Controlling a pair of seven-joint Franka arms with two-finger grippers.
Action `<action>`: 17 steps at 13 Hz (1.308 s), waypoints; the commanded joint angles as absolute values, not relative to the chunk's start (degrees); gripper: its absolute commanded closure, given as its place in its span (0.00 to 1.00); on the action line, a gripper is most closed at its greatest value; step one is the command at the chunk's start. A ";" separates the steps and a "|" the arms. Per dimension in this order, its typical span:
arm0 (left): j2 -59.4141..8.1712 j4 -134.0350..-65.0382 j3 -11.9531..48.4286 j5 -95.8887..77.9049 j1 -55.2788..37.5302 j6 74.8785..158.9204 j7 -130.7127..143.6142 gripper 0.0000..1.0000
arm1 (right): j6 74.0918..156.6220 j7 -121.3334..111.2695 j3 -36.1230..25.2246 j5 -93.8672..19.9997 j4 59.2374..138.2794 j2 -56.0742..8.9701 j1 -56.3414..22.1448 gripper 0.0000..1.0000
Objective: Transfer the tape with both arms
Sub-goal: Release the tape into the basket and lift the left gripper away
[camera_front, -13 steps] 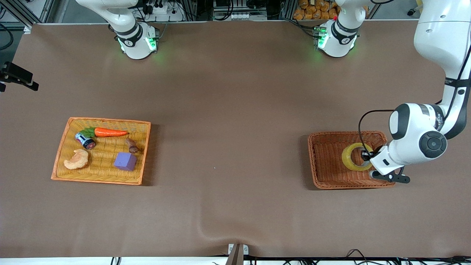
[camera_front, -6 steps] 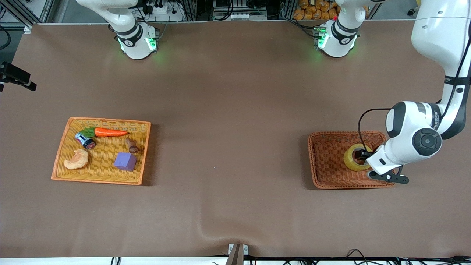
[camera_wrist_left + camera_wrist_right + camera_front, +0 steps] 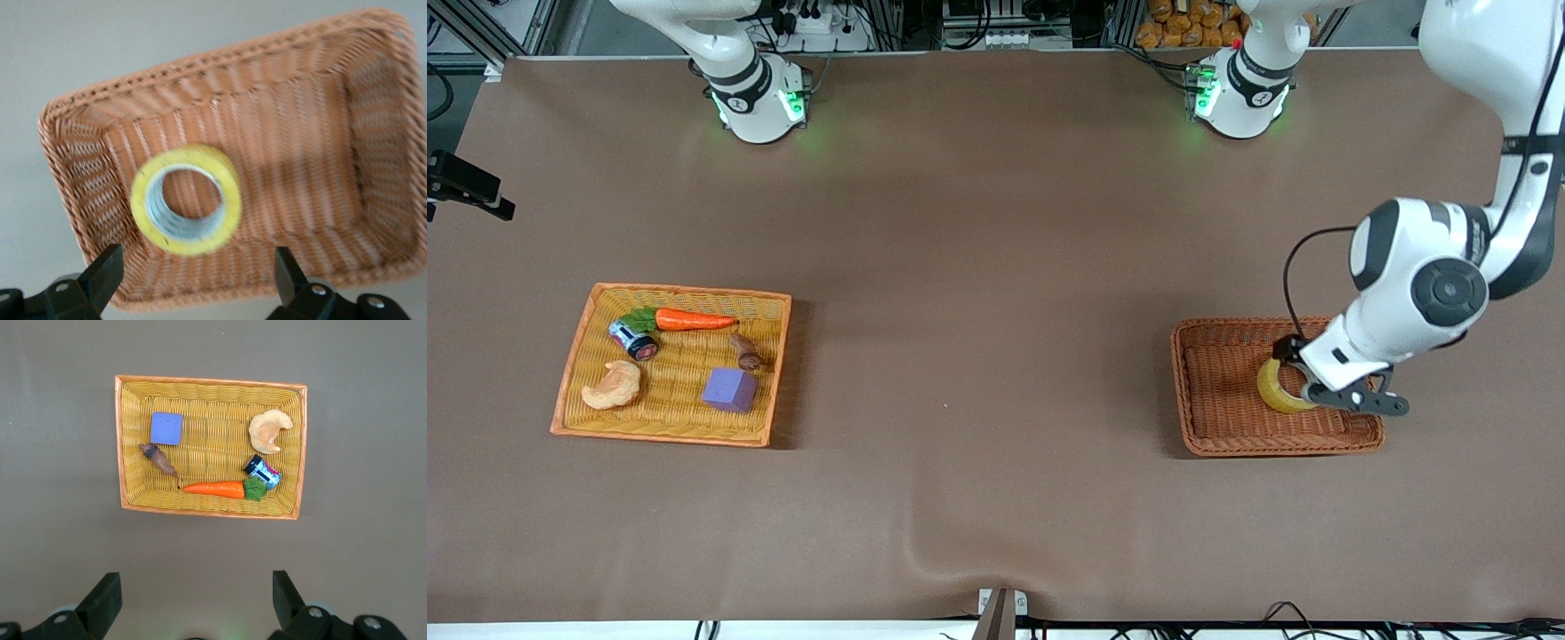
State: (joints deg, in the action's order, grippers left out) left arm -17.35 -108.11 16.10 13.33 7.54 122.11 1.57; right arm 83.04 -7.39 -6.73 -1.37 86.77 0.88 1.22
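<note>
The yellow tape (image 3: 1276,392) lies in the brown wicker basket (image 3: 1183,391) at the left arm's end of the table. My left gripper (image 3: 1303,378) hangs over the basket and hides part of the roll. In the left wrist view the tape (image 3: 190,245) shows its grey-white core, and the basket (image 3: 67,167) lies under it. The left gripper (image 3: 197,263) is open and empty, its fingers wide apart and clear of the roll. My right gripper (image 3: 193,587) is open and empty, high above the table by the yellow tray (image 3: 127,440). Its fingers just show at the far left edge of the front view.
The yellow tray (image 3: 574,356) at the right arm's end holds a carrot (image 3: 694,320), a purple cube (image 3: 730,389), a pale croissant toy (image 3: 612,385), a small can (image 3: 633,339) and a brown piece (image 3: 744,352). Bare brown table lies between tray and basket.
The left arm has lifted and drawn back from the tape. The roll has shifted slightly in the basket and now shows only partly under the gripper. The right arm has not moved.
</note>
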 commanded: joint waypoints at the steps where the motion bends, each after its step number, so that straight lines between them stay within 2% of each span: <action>1: -5.56 -116.45 17.84 14.15 7.91 118.42 2.38 0.00 | 83.14 -7.82 -6.33 -1.84 86.22 0.35 1.93 0.00; 3: -2.47 -112.52 19.33 13.37 7.91 109.91 1.94 0.00 | 83.06 -7.65 -6.33 -1.67 86.22 0.35 1.93 0.00; 6: -1.93 -102.86 21.18 9.41 7.82 97.41 1.58 0.00 | 83.06 -7.91 -6.42 -1.67 86.13 0.26 2.02 0.00; 10: -1.59 -96.86 20.83 5.38 8.35 95.98 0.62 0.00 | 82.97 -7.47 -6.33 -1.23 84.90 -0.09 2.02 0.00; 13: 0.61 -90.89 19.34 0.44 12.39 88.88 -4.27 0.00 | 83.06 -7.47 -6.42 -0.88 84.90 -0.35 2.02 0.00; 15: 2.36 -90.26 10.60 0.88 6.63 88.07 -7.47 0.00 | 82.97 -7.73 -6.42 -0.62 84.55 -0.96 2.11 0.00; 16: 2.37 -89.83 3.33 0.88 1.37 87.37 -7.56 0.00 | 82.62 -7.65 -6.42 -0.62 82.90 -1.75 2.11 0.00; 17: 2.37 -88.95 -1.36 0.97 -2.42 87.28 -7.56 0.00 | 82.53 -7.65 -6.42 -0.79 82.01 -2.19 2.11 0.00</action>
